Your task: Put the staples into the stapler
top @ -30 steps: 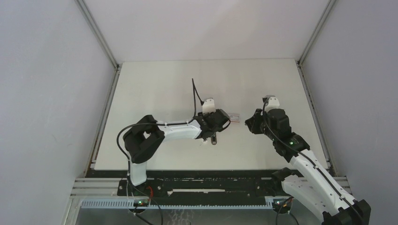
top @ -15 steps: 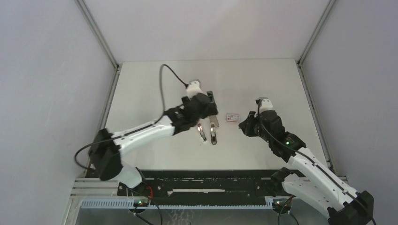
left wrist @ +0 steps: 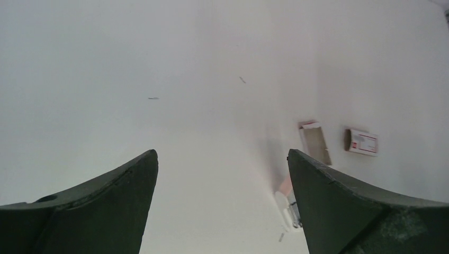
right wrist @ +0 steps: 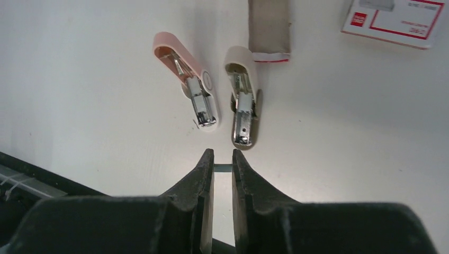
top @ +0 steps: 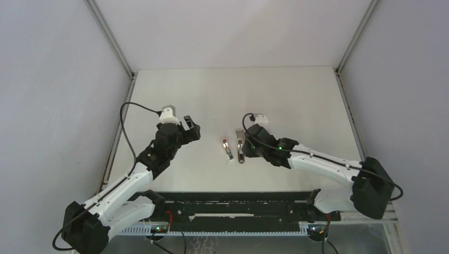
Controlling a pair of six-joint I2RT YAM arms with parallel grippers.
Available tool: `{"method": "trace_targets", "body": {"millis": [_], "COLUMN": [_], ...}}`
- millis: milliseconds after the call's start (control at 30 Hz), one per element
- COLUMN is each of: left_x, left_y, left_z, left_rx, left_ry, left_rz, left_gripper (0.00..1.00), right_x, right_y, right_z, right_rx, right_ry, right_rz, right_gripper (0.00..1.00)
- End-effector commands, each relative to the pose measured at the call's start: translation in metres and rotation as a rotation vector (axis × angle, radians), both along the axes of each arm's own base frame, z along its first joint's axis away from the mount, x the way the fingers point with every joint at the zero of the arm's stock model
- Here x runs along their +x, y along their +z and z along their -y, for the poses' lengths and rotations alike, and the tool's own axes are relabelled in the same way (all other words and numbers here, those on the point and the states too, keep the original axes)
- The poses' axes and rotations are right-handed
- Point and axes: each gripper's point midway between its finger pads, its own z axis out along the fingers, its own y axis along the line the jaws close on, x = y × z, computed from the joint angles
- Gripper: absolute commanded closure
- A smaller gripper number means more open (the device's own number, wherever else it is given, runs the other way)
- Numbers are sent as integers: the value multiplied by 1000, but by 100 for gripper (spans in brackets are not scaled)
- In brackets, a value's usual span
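Observation:
The stapler lies open on the table, pale pink and white with its metal channel showing, left of centre. My right gripper is shut on a short silvery strip of staples, held just short of the near ends of the stapler and the tool beside it. In the top view that gripper hangs right of them. My left gripper stands open and empty well to the left. The left wrist view shows the stapler partly behind the right finger.
A dark grey-brown tool with a cream end lies right beside the stapler. Beyond it sit the pinkish-grey inner tray and the white red-printed box. A few loose staple bits lie on the table farther out.
My left arm swung back to the left, away from the stapler, and its jaws opened wide. My right arm moved left to the stapler, still shut on the strip.

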Motion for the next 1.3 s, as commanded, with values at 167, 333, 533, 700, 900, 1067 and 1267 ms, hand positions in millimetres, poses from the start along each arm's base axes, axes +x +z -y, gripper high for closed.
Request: {"method": "trace_targets", "body": {"millis": [167,333,533,700,900,1067,1267], "left_x": [10,4,2,3,3,3,3], "left_y": [2,3,1,0,-2,-2,-2], "left_z": [-49,-56,-58,-57,-57,-58,-58], "left_rx": [187,192,194,196,200,206,205], "left_ry": [149,170,174,171,171,172,172], "left_rz": [208,230,231,224,221,220,221], "left_gripper": [5,5,5,5,5,5,5], "right_x": [23,24,25,24,24,24,23], "right_y": [-13,-27,-36,-40,-47,-52,-55], "right_z": [-38,-44,-37,-31,-31,-30,-29], "right_rx": [-34,-91,-155,-186,-203,-217,-226], "right_ry": [-65,-67,-82,-88,-85,-83,-83], "right_rz": [-14,-38,-40,-42,-51,-59,-65], "right_gripper": [91,91,92,92,92,92,92]}}
